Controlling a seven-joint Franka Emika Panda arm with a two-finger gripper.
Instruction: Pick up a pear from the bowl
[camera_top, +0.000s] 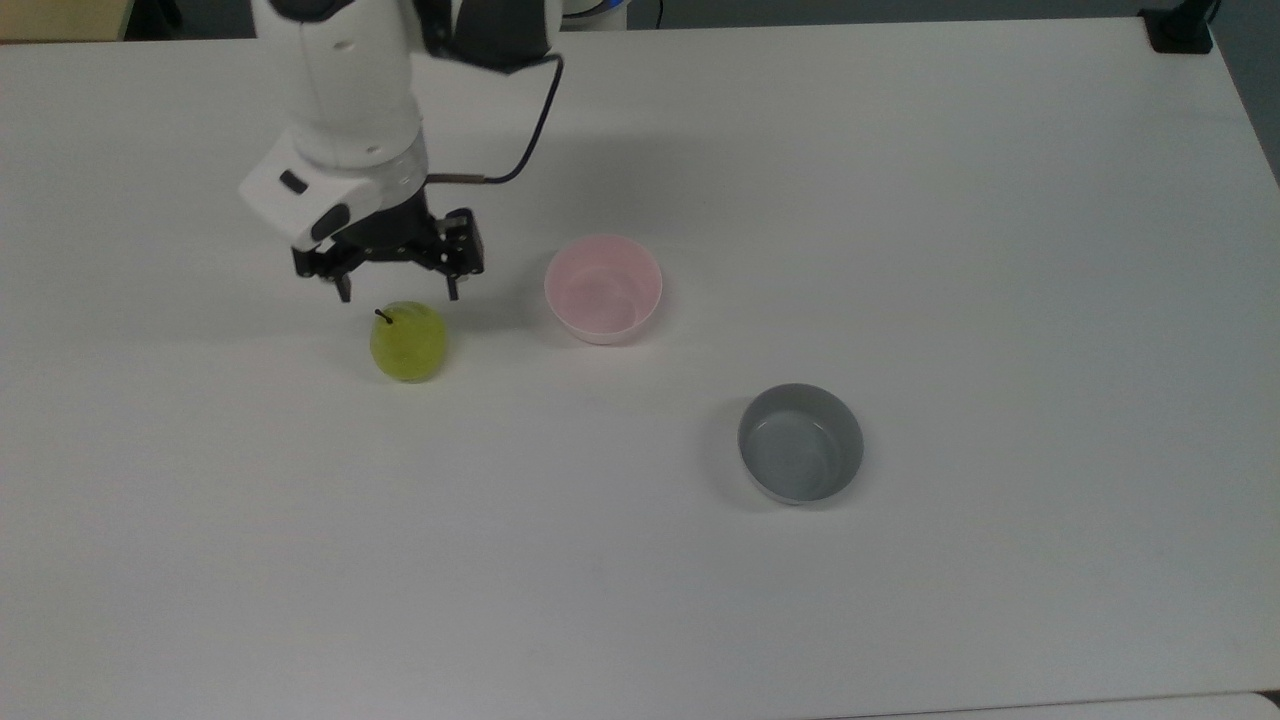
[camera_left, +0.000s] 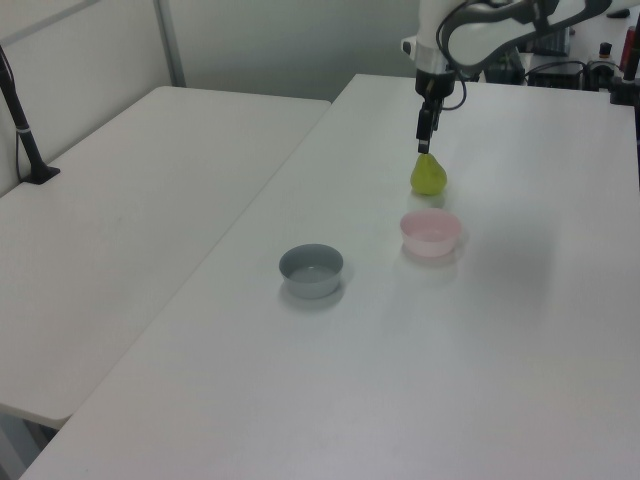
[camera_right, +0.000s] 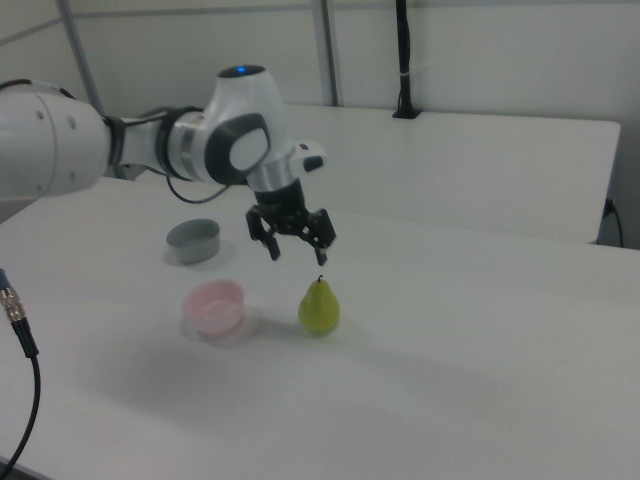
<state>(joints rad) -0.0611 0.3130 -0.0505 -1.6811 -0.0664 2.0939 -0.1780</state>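
From my console I counted one small rounded yellow-green pear with a short dark stem (camera_top: 408, 342), two bowls, and one white robot arm (camera_right: 150, 145) carrying a black two-finger gripper (camera_top: 397, 291). The pear stood upright on the bare white table (camera_top: 900, 250), outside both bowls, stem pointing up. The small round pale pink bowl with a whitish outside (camera_top: 603, 288) sat near it, to the top view's right of the fruit, and held nothing. The grey round bowl of similar size (camera_top: 800, 442) lay well apart from the pear, farther to the top view's right and lower, and it too held nothing. The gripper hung just above the pear in the right view (camera_right: 297, 250), its fingers spread wide, wider than the fruit, gripping nothing; I saw a clear gap between the fingertips (camera_right: 320, 258) and the stem. A dark cable (camera_top: 530, 140) looped from the wrist. Nothing stood between the gripper and the pear. In the left view a second white table (camera_left: 130, 220) adjoined ours, with a black post (camera_left: 25, 130) clamped at its far edge.
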